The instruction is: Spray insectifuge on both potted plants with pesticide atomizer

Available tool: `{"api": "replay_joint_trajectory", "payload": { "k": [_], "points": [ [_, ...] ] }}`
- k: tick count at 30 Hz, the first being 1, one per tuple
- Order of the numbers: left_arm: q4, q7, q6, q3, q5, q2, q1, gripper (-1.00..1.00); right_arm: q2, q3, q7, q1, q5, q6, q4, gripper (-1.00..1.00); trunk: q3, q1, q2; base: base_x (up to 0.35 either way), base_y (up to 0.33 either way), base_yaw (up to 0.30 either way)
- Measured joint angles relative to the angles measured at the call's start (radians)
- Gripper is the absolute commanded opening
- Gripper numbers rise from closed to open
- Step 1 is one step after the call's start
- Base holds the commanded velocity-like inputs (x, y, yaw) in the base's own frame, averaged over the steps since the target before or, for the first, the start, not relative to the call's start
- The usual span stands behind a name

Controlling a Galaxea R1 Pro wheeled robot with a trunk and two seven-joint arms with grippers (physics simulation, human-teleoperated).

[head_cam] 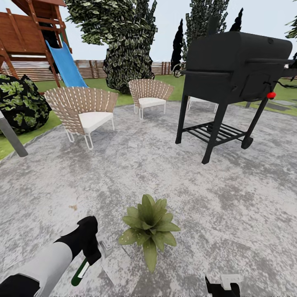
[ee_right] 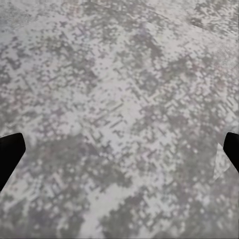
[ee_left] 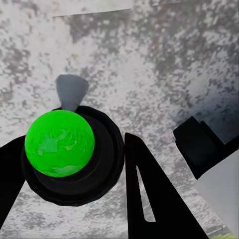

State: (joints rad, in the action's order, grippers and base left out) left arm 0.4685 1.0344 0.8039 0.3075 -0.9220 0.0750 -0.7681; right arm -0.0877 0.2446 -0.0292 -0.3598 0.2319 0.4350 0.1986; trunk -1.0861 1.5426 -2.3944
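Left tool is clamped on the pesticide atomizer, low at the robot's left, just above the grey patio. In the left wrist view the bottle is seen end-on as a bright green round inside a black ring, gripped between the black fingers. One potted plant sits on the paving just beside that tool, toward the robot's right, not touching it. Right tool hangs over bare paving, fingers spread wide, holding nothing; in the head view only its top shows at the lower edge. Farther back: two woven chairs, a black grill, a blue slide, trees and a slatted fence.
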Motion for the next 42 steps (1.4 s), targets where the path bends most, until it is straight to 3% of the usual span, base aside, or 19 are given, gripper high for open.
{"api": "replay_joint_trajectory", "payload": {
  "k": [5,10,12,14,19,22,24,39,42],
  "points": [
    [0.006,0.0,0.001,-0.001,0.001,0.0,-0.001,-1.0,0.0,0.0,0.0,0.0,0.001,0.0,0.0,1.0,-0.004,0.0,0.0,0.0,0.0,0.0],
    [0.108,0.003,0.018,-0.003,0.0,-0.006,-0.002,-1.0,0.0,0.0,0.0,0.0,0.0,0.0,0.0,1.0,-0.004,0.0,0.0,0.0,0.0,0.0],
    [0.168,0.006,0.07,0.002,0.005,-0.016,-0.002,-1.0,0.0,0.0,0.0,0.0,0.0,0.0,0.0,1.0,-0.004,0.0,0.0,0.0,0.0,0.0],
    [0.182,0.006,0.081,0.005,0.002,-0.02,-0.001,-1.0,-0.001,0.0,0.0,0.0,0.0,0.0,0.0,1.0,-0.004,0.0,0.0,0.0,0.0,0.0],
    [0.172,0.006,0.082,0.01,-0.007,-0.007,0.012,-1.0,0.0,0.0,0.0,0.0,0.0,0.0,0.0,1.0,-0.004,0.0,0.0,0.0,0.0,0.0],
    [0.16,0.01,0.076,0.008,-0.086,-0.004,0.019,-1.0,0.0,0.0,0.0,0.0,0.0,0.0,0.0,1.0,-0.004,0.0,0.0,0.0,0.0,0.0],
    [0.131,0.011,0.075,0.004,-0.104,-0.005,0.02,-1.0,0.0,0.0,0.0,0.0,0.0,0.0,0.0,1.0,-0.004,0.0,0.0,0.0,0.0,0.0],
    [0.124,0.013,0.082,-0.007,-0.102,-0.005,0.017,-1.0,-0.001,0.0,0.0,0.0,0.0,0.0,0.0,1.0,-0.004,0.0,0.0,0.055,0.133,-0.095],
    [0.124,0.014,0.08,-0.027,-0.095,-0.004,0.016,-1.0,-0.001,0.0,0.0,0.0,0.0,0.0,0.0,1.0,-0.004,0.0,0.0,0.001,0.004,0.0]
  ]
}}
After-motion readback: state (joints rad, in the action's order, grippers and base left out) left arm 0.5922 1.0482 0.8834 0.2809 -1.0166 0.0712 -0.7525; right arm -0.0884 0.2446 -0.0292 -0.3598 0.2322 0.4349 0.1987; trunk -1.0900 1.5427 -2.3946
